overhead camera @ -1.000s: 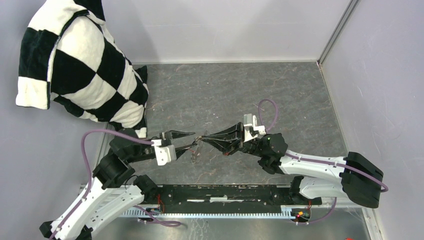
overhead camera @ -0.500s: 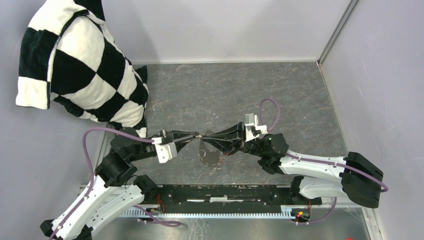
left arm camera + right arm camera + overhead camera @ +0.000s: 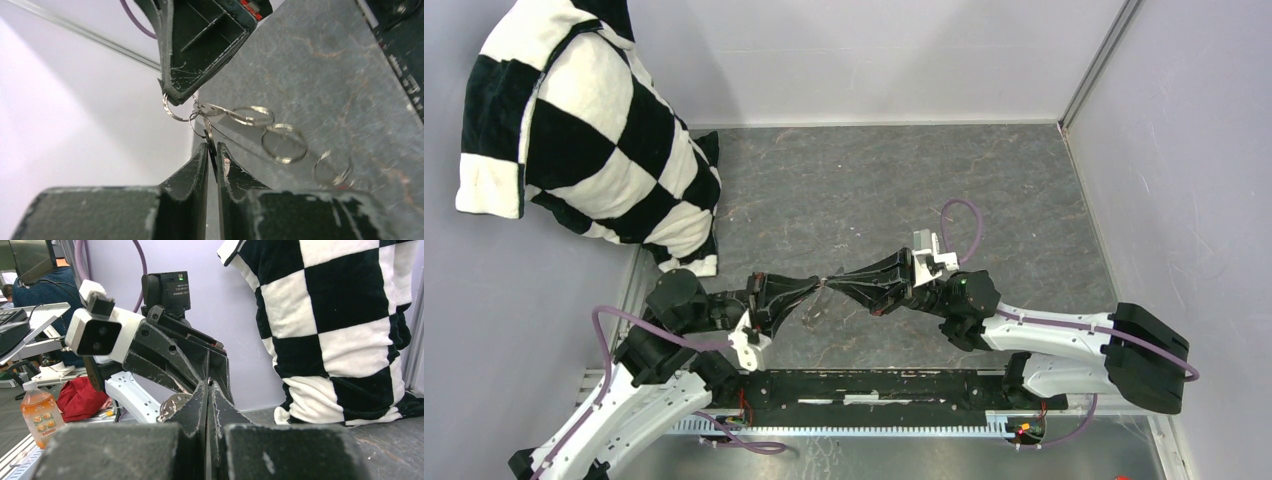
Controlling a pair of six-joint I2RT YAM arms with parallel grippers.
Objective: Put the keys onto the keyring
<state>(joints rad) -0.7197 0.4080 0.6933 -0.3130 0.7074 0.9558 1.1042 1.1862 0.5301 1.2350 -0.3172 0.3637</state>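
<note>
Silvery keyring (image 3: 234,115) — between left end effector (image 3: 212,150) and right end effector (image 3: 207,387) (aloft)

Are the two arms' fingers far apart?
No, the left fingers and the right fingers point at each other, tips almost touching.
</note>
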